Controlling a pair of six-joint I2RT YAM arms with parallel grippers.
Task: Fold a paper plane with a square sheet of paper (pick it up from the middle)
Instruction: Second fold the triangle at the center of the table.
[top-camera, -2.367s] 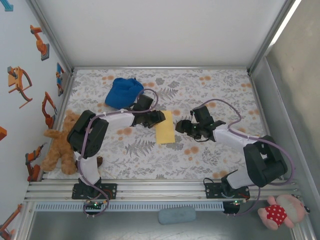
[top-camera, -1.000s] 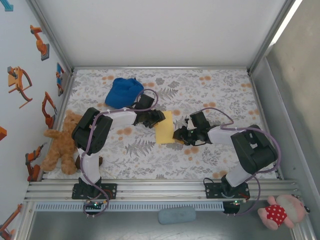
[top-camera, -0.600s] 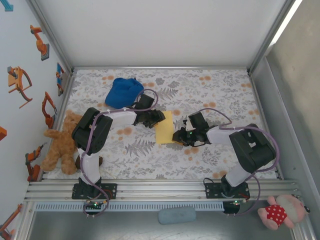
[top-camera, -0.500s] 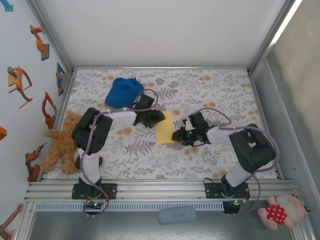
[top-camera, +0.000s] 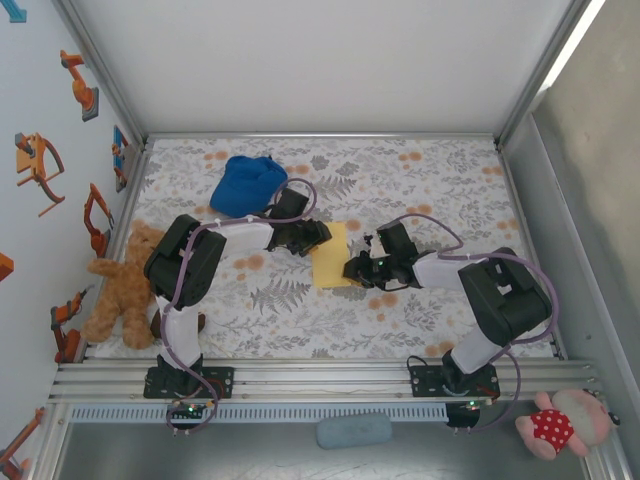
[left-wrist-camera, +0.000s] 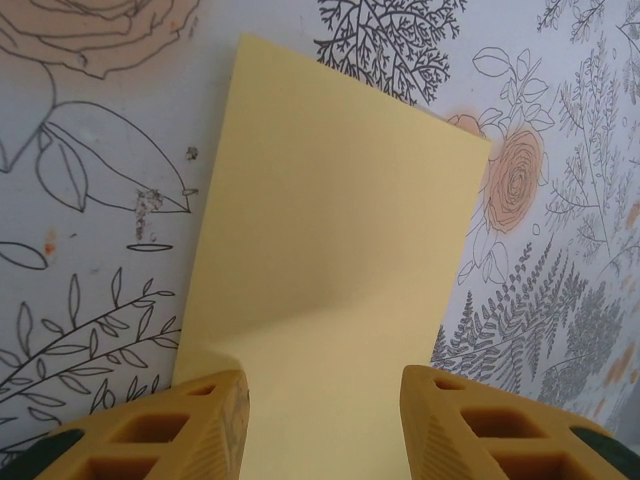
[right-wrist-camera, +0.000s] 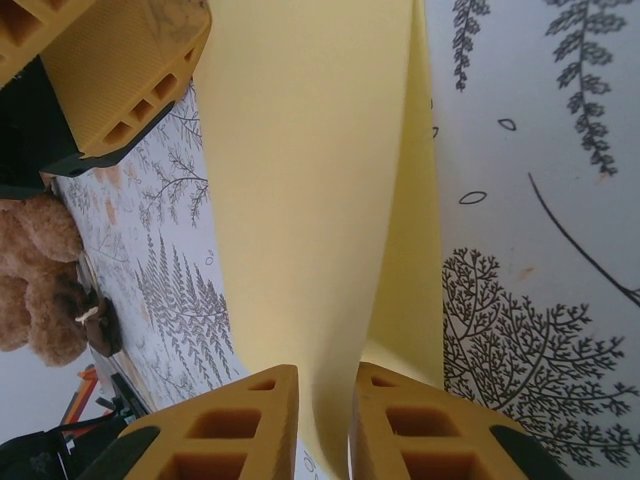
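Now the square sheet of paper (top-camera: 331, 257), already folded narrow, lies at the middle of the table (top-camera: 430, 190). The left gripper (left-wrist-camera: 322, 400), jaws half apart, straddles its left edge, probably to steady it. The right gripper (right-wrist-camera: 325, 405) is nipped narrowly on the lifted upper layer at the right edge, apparently to turn the next fold.

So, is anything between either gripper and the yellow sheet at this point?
Nothing visible. The left gripper has its fingers standing over one edge of the square sheet of paper. The right gripper has a raised layer of the sheet between its fingers. The blue cap lies farther back, well apart from the sheet.
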